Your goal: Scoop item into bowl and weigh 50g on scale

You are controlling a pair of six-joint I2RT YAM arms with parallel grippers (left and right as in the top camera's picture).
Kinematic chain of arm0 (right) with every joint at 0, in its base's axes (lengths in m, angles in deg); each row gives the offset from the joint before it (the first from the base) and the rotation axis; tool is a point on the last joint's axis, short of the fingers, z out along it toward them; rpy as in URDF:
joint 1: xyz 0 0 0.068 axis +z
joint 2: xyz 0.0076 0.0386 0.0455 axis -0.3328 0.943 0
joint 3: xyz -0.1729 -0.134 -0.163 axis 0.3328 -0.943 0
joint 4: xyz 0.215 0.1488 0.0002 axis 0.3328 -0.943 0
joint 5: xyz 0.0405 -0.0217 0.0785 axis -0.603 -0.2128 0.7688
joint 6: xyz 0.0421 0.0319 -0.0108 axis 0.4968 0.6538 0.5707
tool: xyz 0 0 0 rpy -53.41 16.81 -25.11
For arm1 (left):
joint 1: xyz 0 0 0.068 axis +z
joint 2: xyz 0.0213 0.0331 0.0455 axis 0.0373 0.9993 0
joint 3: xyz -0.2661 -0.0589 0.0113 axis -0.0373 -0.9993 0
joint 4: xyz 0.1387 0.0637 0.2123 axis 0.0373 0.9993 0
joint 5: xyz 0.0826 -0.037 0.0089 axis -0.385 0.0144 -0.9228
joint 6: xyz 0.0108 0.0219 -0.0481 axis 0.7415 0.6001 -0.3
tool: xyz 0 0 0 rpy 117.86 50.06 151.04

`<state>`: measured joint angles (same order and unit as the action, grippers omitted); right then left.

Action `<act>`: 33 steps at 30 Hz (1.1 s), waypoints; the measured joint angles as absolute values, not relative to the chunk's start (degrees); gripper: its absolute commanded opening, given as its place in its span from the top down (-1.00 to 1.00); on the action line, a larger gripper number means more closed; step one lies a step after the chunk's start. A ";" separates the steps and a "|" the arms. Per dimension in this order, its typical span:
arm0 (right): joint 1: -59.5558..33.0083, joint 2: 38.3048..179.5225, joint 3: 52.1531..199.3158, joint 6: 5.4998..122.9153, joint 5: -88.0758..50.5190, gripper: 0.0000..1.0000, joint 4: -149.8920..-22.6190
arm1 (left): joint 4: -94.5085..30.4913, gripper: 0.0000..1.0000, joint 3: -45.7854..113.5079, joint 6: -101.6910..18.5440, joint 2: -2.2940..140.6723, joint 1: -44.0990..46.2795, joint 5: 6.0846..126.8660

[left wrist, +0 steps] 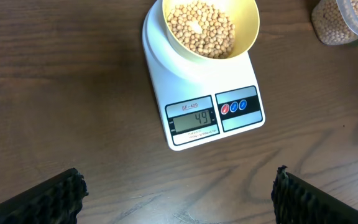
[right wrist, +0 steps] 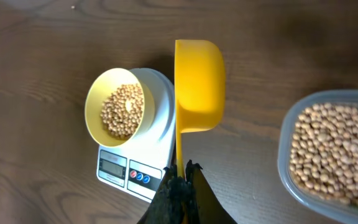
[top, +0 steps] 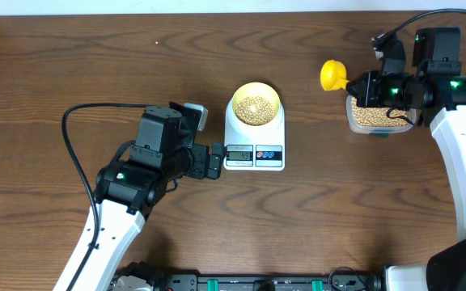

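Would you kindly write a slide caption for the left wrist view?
Pale yellow bowl of beans sits on the white scale, its display reading 49.

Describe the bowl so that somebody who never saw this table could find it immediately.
Near the middle of the brown wooden table sits a white scale. The bowl stands on top of it, round and pale yellow, holding tan beans. Unlike the clear tub at the right, it is opaque.
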<state>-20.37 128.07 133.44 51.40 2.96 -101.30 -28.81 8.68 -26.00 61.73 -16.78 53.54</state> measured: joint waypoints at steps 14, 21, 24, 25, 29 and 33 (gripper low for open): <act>-20.37 128.07 133.44 40.93 2.22 0.98 -96.76 | -28.78 -0.96 8.68 -26.00 61.73 -16.78 53.51; -20.37 128.07 133.42 39.68 -0.19 0.98 -101.59 | -28.78 -0.96 8.68 -26.00 61.73 -16.78 53.51; -20.37 128.07 133.42 39.47 -0.58 0.98 -101.26 | -28.78 -0.95 8.68 -26.00 61.73 -16.78 53.54; -20.37 128.07 133.42 39.44 -0.71 0.98 -100.74 | -28.78 -0.96 8.68 -26.00 61.73 -16.78 53.54; -20.37 128.07 133.42 39.27 -0.87 0.98 -98.22 | -28.78 -0.96 8.68 -26.00 61.73 -16.78 53.51; -20.37 128.07 133.42 39.27 -0.93 0.98 -98.00 | -28.78 -0.96 8.68 -26.00 61.73 -16.78 53.54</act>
<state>-20.37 128.07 133.42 39.27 -0.93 -98.00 -28.78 8.68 -26.00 61.73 -16.78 53.54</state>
